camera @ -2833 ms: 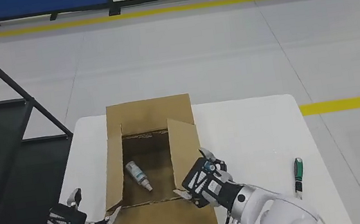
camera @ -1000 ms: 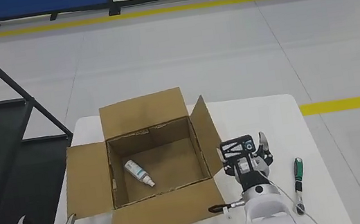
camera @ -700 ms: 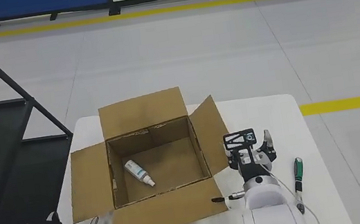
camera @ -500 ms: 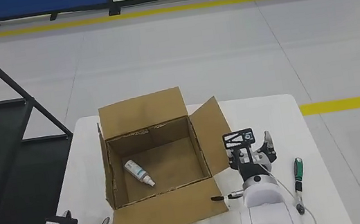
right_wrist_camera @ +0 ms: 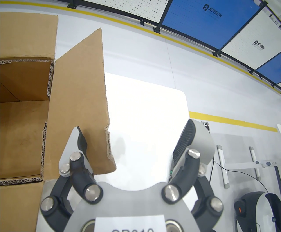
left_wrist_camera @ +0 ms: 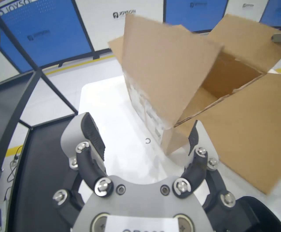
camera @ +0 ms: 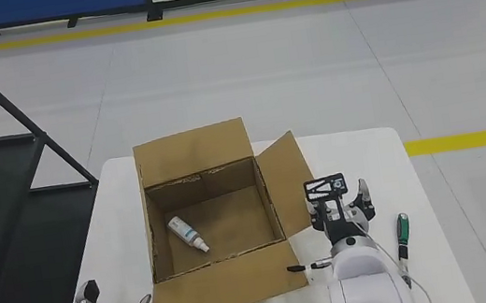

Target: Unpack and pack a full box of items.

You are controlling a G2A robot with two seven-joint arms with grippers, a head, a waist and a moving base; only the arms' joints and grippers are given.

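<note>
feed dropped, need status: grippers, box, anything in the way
Left gripper open, right gripper open, both empty. Box open, one bottle lying inside. Green-handled tool on table, clear of box.

Overhead downward; wrists beside shared box (camera: 194, 149)

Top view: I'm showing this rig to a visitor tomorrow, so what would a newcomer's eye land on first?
The open cardboard box in the middle of the white table draws the eye first, with one small white bottle lying on its floor. Next comes the right gripper, open, beside the box's right flap, and a green-handled tool lying farther right.
</note>
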